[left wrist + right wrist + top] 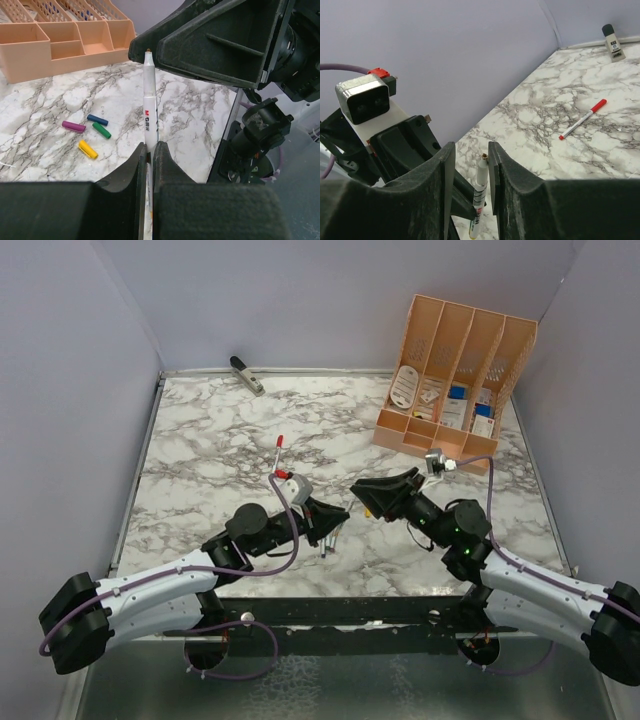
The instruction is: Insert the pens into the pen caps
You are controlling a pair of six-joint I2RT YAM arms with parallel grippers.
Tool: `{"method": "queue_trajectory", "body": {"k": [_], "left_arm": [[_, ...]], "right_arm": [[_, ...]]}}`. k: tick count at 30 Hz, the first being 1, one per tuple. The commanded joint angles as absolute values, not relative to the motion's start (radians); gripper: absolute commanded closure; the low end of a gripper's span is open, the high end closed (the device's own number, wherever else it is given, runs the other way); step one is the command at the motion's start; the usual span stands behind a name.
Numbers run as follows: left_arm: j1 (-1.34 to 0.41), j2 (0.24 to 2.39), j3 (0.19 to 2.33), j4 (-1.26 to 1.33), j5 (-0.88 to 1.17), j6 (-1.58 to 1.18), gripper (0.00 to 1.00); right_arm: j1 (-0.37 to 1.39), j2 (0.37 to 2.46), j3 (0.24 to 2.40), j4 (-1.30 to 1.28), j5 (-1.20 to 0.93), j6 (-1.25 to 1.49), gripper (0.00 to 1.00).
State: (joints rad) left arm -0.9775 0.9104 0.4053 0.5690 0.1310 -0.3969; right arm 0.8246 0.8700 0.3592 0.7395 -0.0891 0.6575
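Observation:
My left gripper (149, 150) is shut on a white pen (150, 107) whose bare brownish tip points up at the right gripper. The right gripper (471, 150) stands open, its jaws on either side of that pen (481, 192); the tip lies close against the right-hand finger (496, 165). In the top view the two grippers (340, 515) (362, 490) meet at the table's middle. Purple (73, 126), blue (97, 119), green (101, 130) and yellow (88, 149) pen caps lie loose on the marble. A pen with a red cap (277, 452) lies farther back.
More pens (328, 538) lie under the left gripper. A peach desk organizer (455, 380) stands at the back right. A grey tube with a black cap lies by the back wall. Purple walls close in the marble table (200, 440).

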Motion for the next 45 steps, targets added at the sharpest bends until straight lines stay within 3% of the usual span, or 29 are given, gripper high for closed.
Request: {"method": "queue_trajectory", "body": {"k": [1,11,19,22,23,27,28,29,31,36,45], "left_arm": [[-0.983,0.922,0.453,0.625,0.151,-0.389,1.0],[-0.983,0.904,0.456,0.633,0.151,-0.392,1.0],[-0.983,0.887,0.453,0.634,0.137,-0.389,1.0],[-0.983,0.888,0.455,0.635,0.149,-0.388,1.0],[-0.983,0.89,0.457,0.635,0.157,-0.389,0.97],[-0.983,0.885,0.444,0.637,0.2,-0.374,0.63],[-0.983,0.881,0.439,0.637,0.213,-0.366,0.47],[-0.983,0.875,0.432,0.639,0.22,-0.357,0.4],[-0.983,0.86,0.418,0.644,0.229,-0.341,0.35],[-0.983,0.826,0.395,0.641,0.203,-0.321,0.35],[-0.983,0.898,0.418,0.651,0.286,-0.331,0.56]], "right_arm": [[0.822,0.887,0.387,0.775,-0.143,0.66,0.7],[0.822,0.893,0.377,0.763,-0.139,0.654,0.72],[0.822,0.9,0.384,0.73,-0.136,0.649,0.99],[0.822,0.902,0.39,0.722,-0.138,0.646,0.99],[0.822,0.902,0.389,0.724,-0.137,0.646,0.99],[0.822,0.879,0.384,0.745,-0.133,0.633,0.99],[0.822,0.868,0.385,0.745,-0.133,0.627,0.99],[0.822,0.859,0.388,0.74,-0.133,0.622,0.99],[0.822,0.848,0.401,0.72,-0.137,0.614,0.99],[0.822,0.833,0.409,0.715,-0.17,0.606,0.99],[0.822,0.883,0.441,0.753,-0.319,0.598,0.99]]}}
